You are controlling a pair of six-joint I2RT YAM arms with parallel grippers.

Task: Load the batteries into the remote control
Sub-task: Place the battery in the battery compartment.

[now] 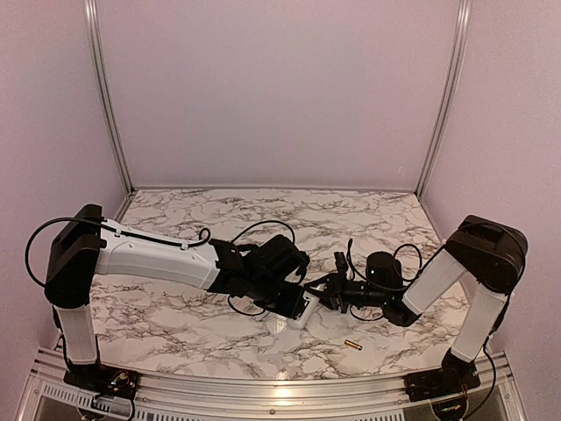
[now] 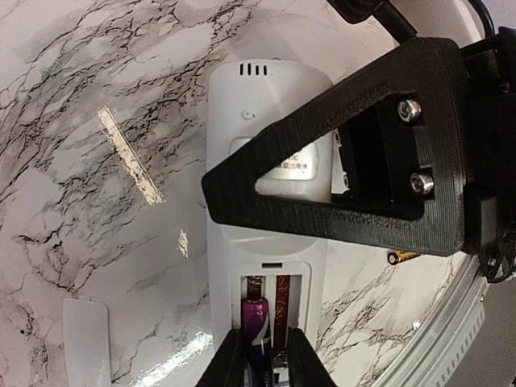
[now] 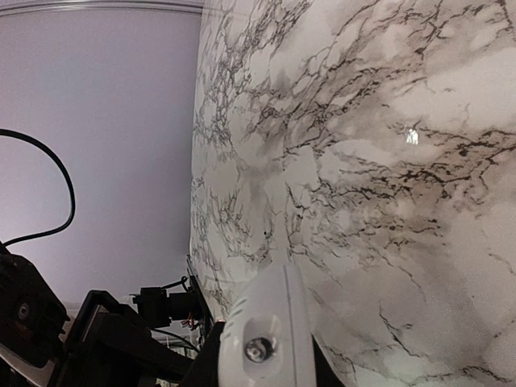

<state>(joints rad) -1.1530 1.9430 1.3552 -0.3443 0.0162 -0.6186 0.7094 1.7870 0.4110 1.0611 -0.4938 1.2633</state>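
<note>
- Battery cover (image 2: 85, 343): lies flat on the marble table (image 1: 166, 326), off the remote control's left long edge, apart from it.
- Left gripper (image 2: 266, 367): at the remote's compartment end. Its fingers stand a little apart, one on each side of the dark battery (image 2: 255, 316). They are only flanking it, not pinching it.
- Dark battery: sits in the left slot of the open compartment, with its long axis along the remote's long axis.
- Empty slot (image 2: 282, 300): just right of the dark battery and parallel to it.
- Remote control (image 2: 266, 105): back side up at mid-table, between the two arms.
- Right gripper (image 3: 264, 364): pressed together on the remote and clamping it. One black finger crosses the remote's back above the compartment.
- Gold battery (image 1: 353, 345): lies loose on the table to the right of the remote, towards the arm bases. It is apart from the remote and touches neither gripper. In the left wrist view its long axis looks roughly crosswise to the remote's.

Judgement: the gold battery is nearer the right arm, but that arm is busy steadying the remote. The fetch probably falls to the left gripper, which would reach rightward past the remote. The cell would then need turning to line up with the empty slot.
</note>
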